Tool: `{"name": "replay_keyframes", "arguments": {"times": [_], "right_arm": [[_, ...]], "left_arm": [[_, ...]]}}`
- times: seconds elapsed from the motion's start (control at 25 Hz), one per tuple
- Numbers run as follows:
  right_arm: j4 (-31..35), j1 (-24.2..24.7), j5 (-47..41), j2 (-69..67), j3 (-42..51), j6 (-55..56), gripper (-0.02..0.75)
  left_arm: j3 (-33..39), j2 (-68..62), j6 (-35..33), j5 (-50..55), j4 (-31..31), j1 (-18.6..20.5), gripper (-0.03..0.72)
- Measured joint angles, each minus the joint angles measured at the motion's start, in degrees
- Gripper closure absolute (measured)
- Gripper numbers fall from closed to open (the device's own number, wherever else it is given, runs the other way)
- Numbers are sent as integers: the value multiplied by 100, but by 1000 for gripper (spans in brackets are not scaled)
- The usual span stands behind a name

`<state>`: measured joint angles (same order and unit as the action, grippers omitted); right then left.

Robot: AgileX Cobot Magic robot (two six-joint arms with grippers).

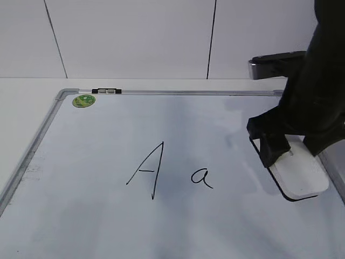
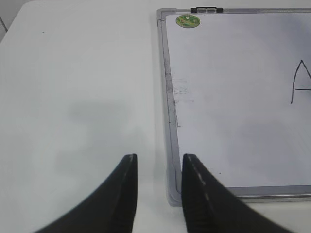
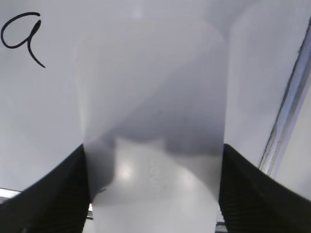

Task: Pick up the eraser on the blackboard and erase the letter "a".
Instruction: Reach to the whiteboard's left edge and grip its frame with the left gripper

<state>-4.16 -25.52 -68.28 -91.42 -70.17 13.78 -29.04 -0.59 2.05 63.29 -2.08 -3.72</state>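
My right end effector (image 1: 285, 144) pinches the eraser (image 1: 299, 171) at the right side of the blackboard (image 1: 97, 216).

In the right wrist view my fingers (image 3: 53, 194) press both sides of the white eraser (image 3: 153, 121), with the letter "a" (image 1: 201, 177) to its left. My left end effector (image 2: 159, 167) hangs slightly spread over the counter (image 2: 73, 97), by the board's near left corner; a green sticker (image 1: 83, 100) marks the far left corner.

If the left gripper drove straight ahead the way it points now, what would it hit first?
Probably the blackboard: its grey left frame runs right ahead of the left gripper, from near the jaws on up; height above it is unclear.
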Motion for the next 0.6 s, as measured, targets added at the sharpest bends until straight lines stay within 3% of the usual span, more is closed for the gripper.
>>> {"name": "replay_keyframes", "arguments": {"times": [0.4,0.6], "right_arm": [[-110,-72,-125,-280,-76,-120,172],[-119,-72,-135,-280,-80,-132,172]], "left_arm": [[-110,-85,0,-93,-175,0,452],[-464,-968,0,-329,-275,0,452]]}}
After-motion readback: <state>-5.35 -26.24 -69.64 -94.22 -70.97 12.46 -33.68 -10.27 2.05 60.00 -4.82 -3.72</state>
